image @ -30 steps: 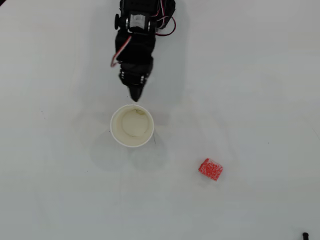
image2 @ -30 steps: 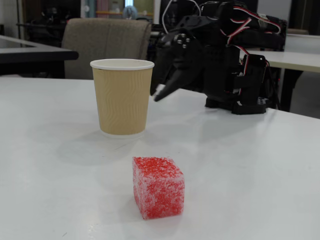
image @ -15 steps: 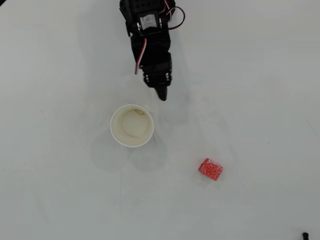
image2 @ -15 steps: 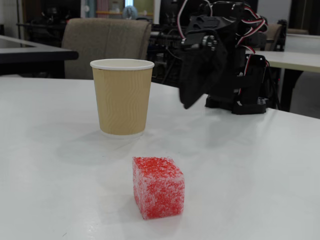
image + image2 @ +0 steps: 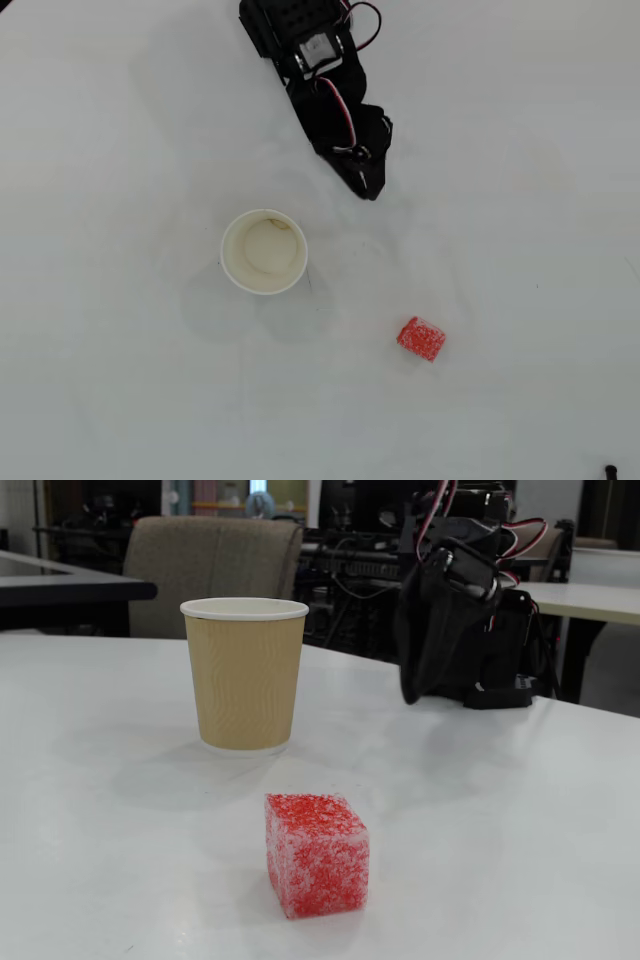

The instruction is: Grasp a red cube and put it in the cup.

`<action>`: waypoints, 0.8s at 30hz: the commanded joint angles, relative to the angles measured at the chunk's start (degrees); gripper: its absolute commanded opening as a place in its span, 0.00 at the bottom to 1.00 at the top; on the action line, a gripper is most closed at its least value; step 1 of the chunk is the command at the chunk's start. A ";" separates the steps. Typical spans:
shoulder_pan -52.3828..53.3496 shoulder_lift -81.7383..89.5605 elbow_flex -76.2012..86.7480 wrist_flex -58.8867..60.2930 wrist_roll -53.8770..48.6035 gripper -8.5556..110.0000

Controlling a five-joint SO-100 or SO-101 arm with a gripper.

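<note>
The red cube (image 5: pixel 421 338) lies on the white table, speckled with white; in the fixed view it (image 5: pixel 316 853) sits in front, nearest the camera. The cup (image 5: pixel 264 252) stands upright to the cube's upper left in the overhead view, empty; in the fixed view it (image 5: pixel 244 672) shows tan sides and a white rim. My black gripper (image 5: pixel 368 190) is folded near the arm's base at the top, pointing down toward the table, well away from cube and cup. Its jaws look closed together with nothing in them. It also shows in the fixed view (image 5: pixel 412 692) at the right rear.
The white table (image 5: pixel 120 380) spreads around. The arm's base (image 5: pixel 300 30) with red and black wires sits at the top edge. A small dark object (image 5: pixel 611 470) is at the bottom right corner. A chair (image 5: pixel 212 565) and desks stand behind the table.
</note>
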 commanded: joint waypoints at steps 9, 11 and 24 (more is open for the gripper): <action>2.29 -22.41 -11.78 -10.63 -16.26 0.07; 3.25 -25.58 -13.62 -13.45 -21.01 0.07; 5.01 -49.04 -37.00 -15.29 -35.95 0.07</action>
